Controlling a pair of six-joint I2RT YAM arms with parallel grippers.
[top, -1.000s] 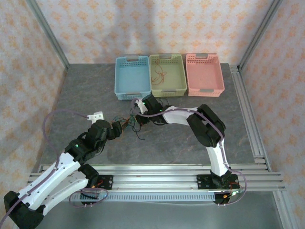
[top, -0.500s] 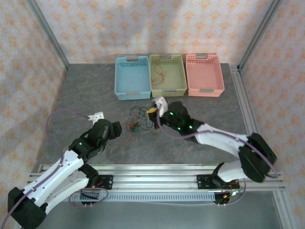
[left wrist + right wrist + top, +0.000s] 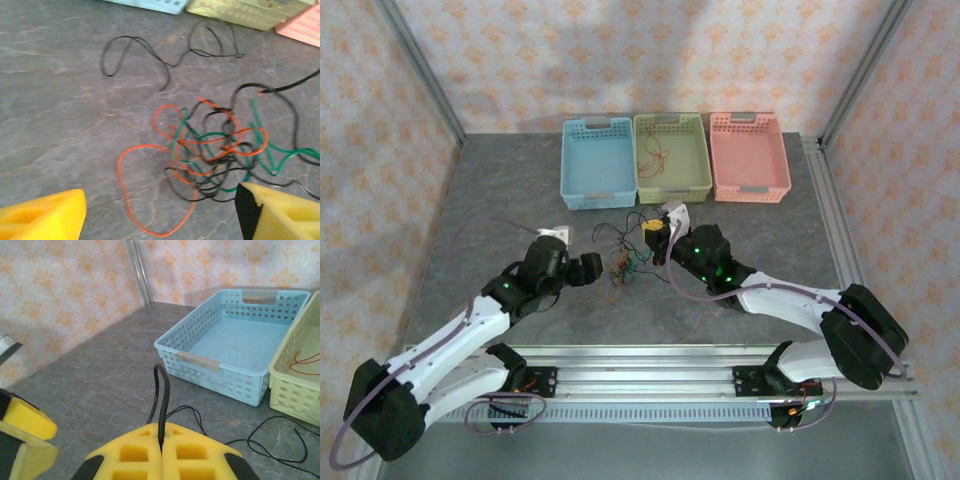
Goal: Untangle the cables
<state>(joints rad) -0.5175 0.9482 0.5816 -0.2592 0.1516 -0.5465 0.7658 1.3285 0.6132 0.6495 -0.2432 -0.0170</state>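
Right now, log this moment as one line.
left gripper open, aimed at cable tangle | right gripper shut on black cable | one red-orange cable in green basket

black, orange, green cables (image 3: 210, 155), blue basket (image 3: 225, 382)

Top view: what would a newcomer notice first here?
A tangle of black, red-orange and green cables lies on the table near its middle. The right gripper has its jaws shut on one black cable. A blue basket, a green basket and a pink basket line the far edge.
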